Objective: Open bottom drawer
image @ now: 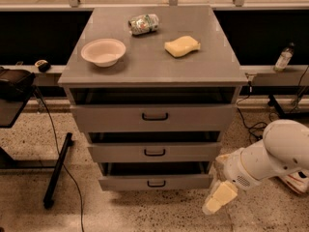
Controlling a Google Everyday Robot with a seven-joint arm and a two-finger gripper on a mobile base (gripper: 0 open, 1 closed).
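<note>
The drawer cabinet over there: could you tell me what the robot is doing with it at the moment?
A one-armed robot is working at the grey three-drawer cabinet. Its gripper hangs low near the floor, beside the right end of the bottom drawer and well clear of the black handle at the middle of the drawer front. On the cabinet top sit a white bowl, a yellow sponge and a crumpled package, none being handled.
</note>
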